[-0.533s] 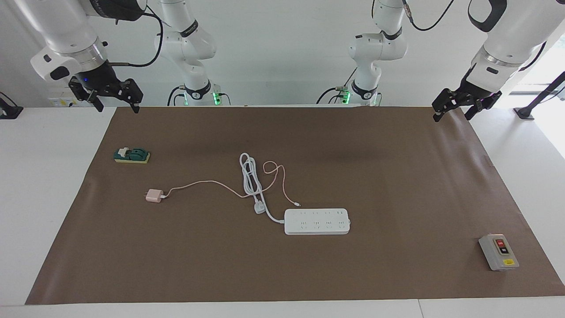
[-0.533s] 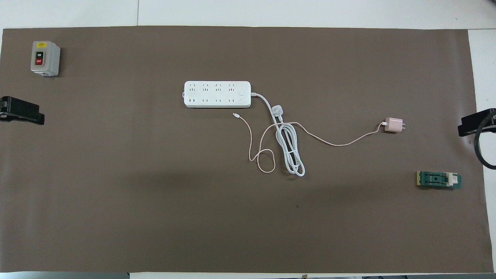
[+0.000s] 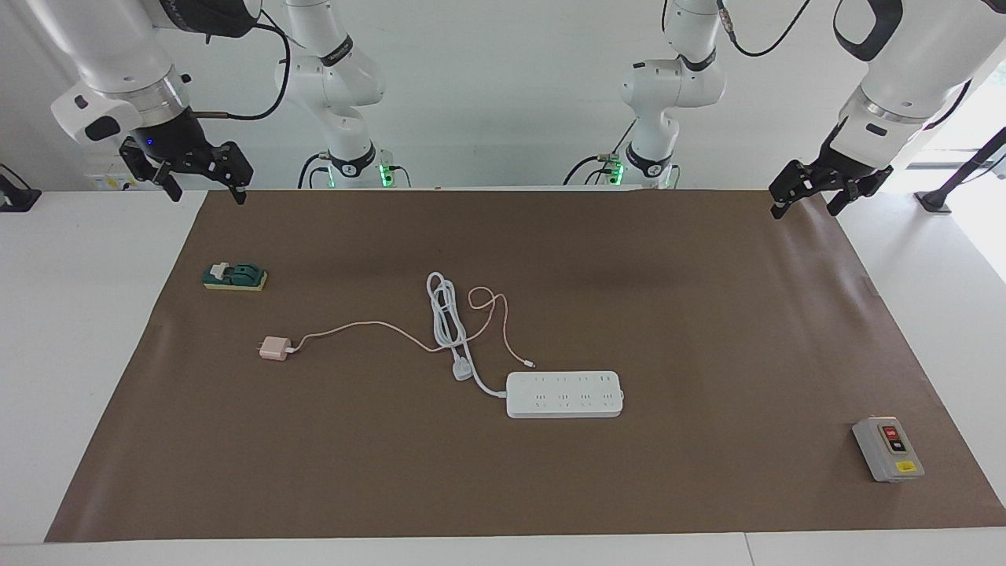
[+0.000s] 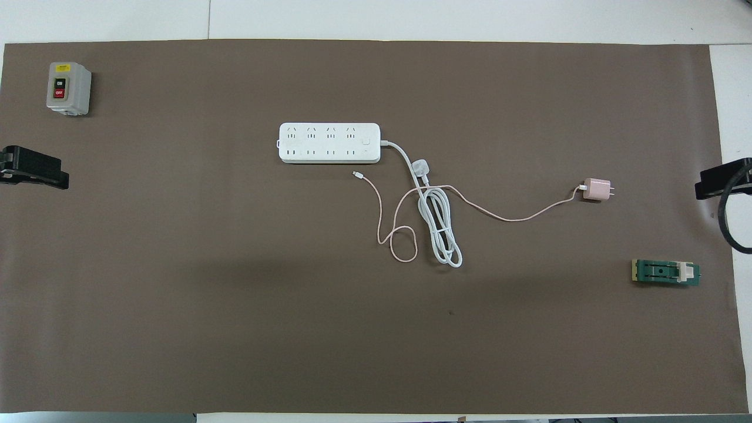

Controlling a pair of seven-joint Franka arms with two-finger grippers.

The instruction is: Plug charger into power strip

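The pale pink charger (image 3: 274, 348) lies on the brown mat toward the right arm's end, its prongs pointing away from the strip; it also shows in the overhead view (image 4: 597, 189). Its thin pink cable (image 3: 369, 324) loops to a tiny connector (image 3: 532, 364) beside the white power strip (image 3: 564, 394), which lies flat mid-table (image 4: 329, 143). My right gripper (image 3: 206, 192) hangs open and empty over the mat's right edge, well apart from the charger. My left gripper (image 3: 803, 206) hangs open and empty over the mat's left edge. Only their tips show overhead, the left gripper (image 4: 35, 170) and the right gripper (image 4: 719, 183).
The strip's thick white cord (image 3: 444, 310) lies coiled with its three-pin plug (image 3: 462, 370) beside the strip, crossing the pink cable. A green knife switch (image 3: 234, 277) lies nearer to the robots than the charger. A grey switch box (image 3: 888, 449) stands toward the left arm's end.
My right gripper has shifted very slightly. Nothing on the mat has moved.
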